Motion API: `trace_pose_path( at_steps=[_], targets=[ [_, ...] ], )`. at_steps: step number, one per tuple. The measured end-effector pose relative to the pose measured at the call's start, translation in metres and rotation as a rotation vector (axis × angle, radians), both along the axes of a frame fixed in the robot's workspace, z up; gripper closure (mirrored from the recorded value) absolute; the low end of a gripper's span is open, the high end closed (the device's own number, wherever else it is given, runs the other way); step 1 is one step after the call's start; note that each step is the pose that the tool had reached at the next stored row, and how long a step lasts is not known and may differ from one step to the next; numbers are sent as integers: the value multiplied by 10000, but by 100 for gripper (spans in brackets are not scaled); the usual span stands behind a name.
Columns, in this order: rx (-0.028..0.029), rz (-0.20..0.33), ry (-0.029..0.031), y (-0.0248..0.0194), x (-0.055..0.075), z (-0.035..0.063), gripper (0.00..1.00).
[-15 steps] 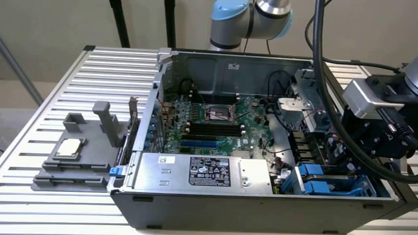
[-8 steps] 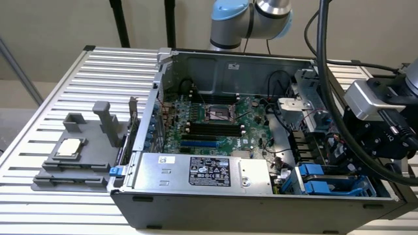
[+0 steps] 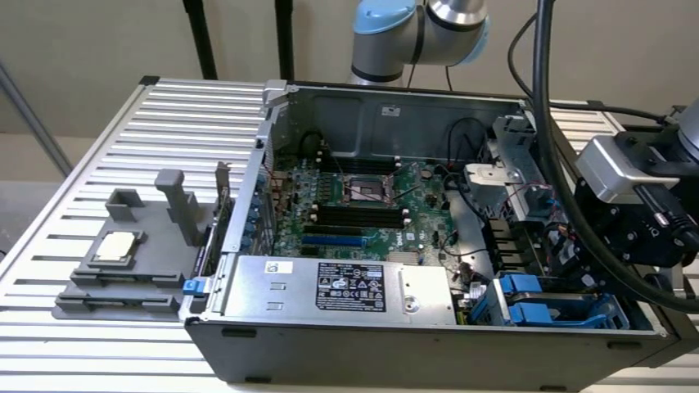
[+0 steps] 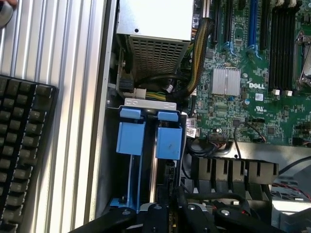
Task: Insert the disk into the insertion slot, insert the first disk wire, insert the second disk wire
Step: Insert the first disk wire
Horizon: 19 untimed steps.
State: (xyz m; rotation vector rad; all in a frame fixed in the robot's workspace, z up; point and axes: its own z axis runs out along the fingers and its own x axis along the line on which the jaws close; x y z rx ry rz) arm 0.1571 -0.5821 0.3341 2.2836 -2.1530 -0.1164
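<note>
The insertion slot (image 4: 146,104) is the grey drive cage in the corner of the open computer case, seen in the exterior view at the lower right (image 3: 546,303). Two blue plastic carrier frames (image 4: 131,136) stand edge-on inside it, side by side. The disk's silver body is hidden from me. My black gripper (image 4: 167,213) hovers just above the cage, by the case wall on the exterior view's right (image 3: 590,258). It is shut on a black disk cable's connector. A bundle of black and yellow wires (image 4: 192,68) runs past the cage's far end.
A silver power-supply box (image 3: 339,286) sits beside the cage, with the green motherboard (image 3: 361,205) behind it. A black keyboard (image 4: 24,145) lies on the slatted table outside the case wall. A grey fixture (image 3: 131,262) holding a chip stands on the table at the exterior view's left.
</note>
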Motion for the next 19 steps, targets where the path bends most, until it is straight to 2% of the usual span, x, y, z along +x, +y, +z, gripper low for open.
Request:
trace_pose_path(
  at_steps=[6,7,12,19],
  targets=[
    [5,49,-1,-4,-1,-1,81],
    [0,53,0,-3,-1,15,75],
    [0,72,0,-6,-10,168,75],
    [2,141,-3,-12,-208,209,75]
  ],
)
